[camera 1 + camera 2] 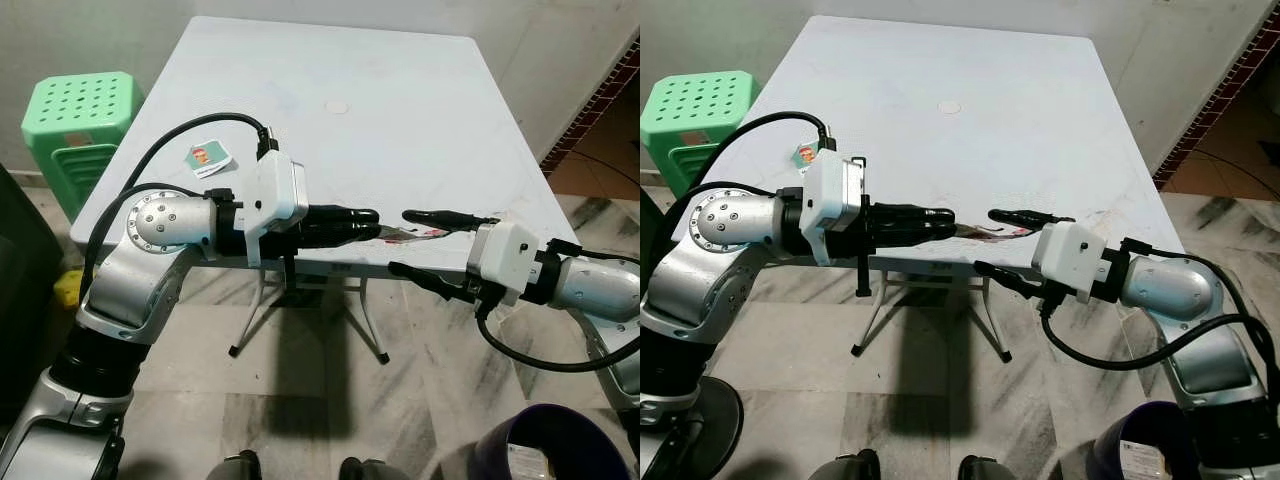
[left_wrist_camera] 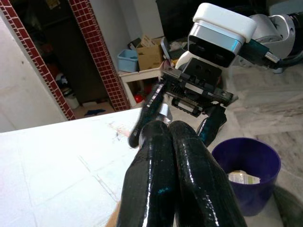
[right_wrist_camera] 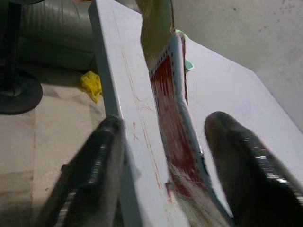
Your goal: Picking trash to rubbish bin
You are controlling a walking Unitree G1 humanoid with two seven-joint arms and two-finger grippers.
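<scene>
A purple bin (image 1: 545, 445) sat at the lower right of the head view, some litter already inside. Above it, mid-frame, the two grippers met at the near edge of the white table (image 1: 330, 140). The left gripper (image 1: 372, 224) had its fingers pressed together, pinching one end of a red wrapper (image 1: 410, 233) at that edge. The right gripper (image 1: 400, 242) stood spread (one finger above the tabletop, one out past its edge), straddling the wrapper's other end. Farther back at left lay a small packet (image 1: 208, 158), beyond it a green stool (image 1: 75, 125).
</scene>
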